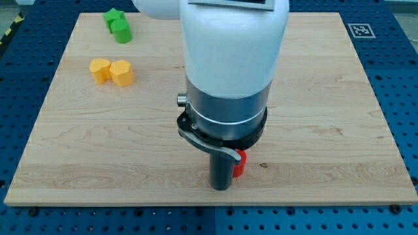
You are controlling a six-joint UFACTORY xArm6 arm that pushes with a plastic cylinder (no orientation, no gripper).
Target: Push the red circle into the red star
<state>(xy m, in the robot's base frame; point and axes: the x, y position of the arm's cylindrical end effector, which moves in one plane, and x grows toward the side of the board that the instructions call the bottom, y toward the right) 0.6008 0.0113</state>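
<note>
A small piece of a red block (240, 163) shows just to the right of the dark rod, near the view's bottom centre. Its shape cannot be made out, and I cannot tell whether it is the red circle or the red star. The rest of it is hidden behind the arm. My tip (221, 187) rests on the board right beside the red piece, at its lower left, touching or nearly touching it. No second red block is visible; the arm's white and grey body covers the middle of the board.
Two green blocks (117, 25) sit together at the view's top left. Two yellow blocks (112, 71) sit side by side below them. The wooden board (326, 98) lies on a blue perforated table, with a marker tag (361, 30) at the top right.
</note>
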